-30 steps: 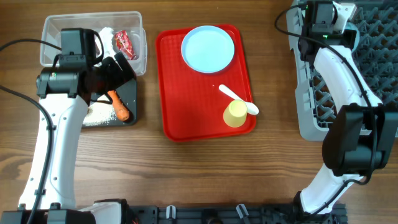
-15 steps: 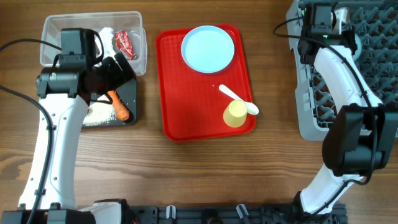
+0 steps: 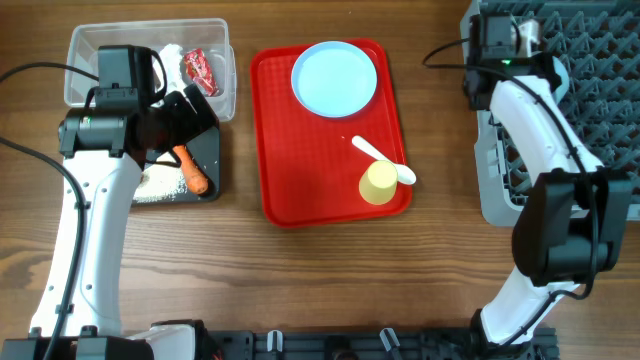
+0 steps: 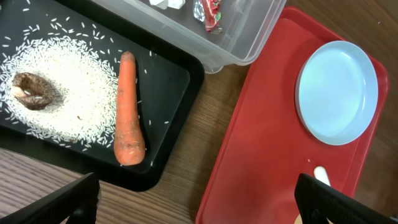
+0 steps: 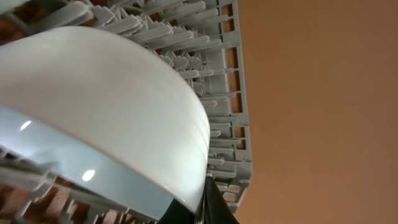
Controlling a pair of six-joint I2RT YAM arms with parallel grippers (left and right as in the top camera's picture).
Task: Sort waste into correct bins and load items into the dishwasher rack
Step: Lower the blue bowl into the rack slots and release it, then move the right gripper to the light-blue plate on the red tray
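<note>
**While one claw pinches a bowl over the rack, the other hangs open above the bins**

Although the overhead view hides it, the right wrist view shows the right claw (image 5: 200, 208) clamped on the rim of a pale bowl (image 5: 106, 106) above the grey rack (image 3: 600, 60) at the far right. Only the left wrist view shows the left claw (image 4: 196, 186) spread wide. That view also shows the black tray (image 4: 174, 74) holding carrot (image 4: 127, 112), rice (image 4: 68, 93) and a brown lump (image 4: 34, 90). From overhead, the clear tub (image 3: 85, 45) at the far left holds a red wrapper (image 3: 200, 68) and tissue (image 3: 172, 55). On the worktop (image 3: 330, 290) between bins and rack, the red tray (image 3: 300, 150) carries plate (image 3: 334, 78), spoon (image 3: 380, 158) and yellow cup (image 3: 379, 182).
</note>
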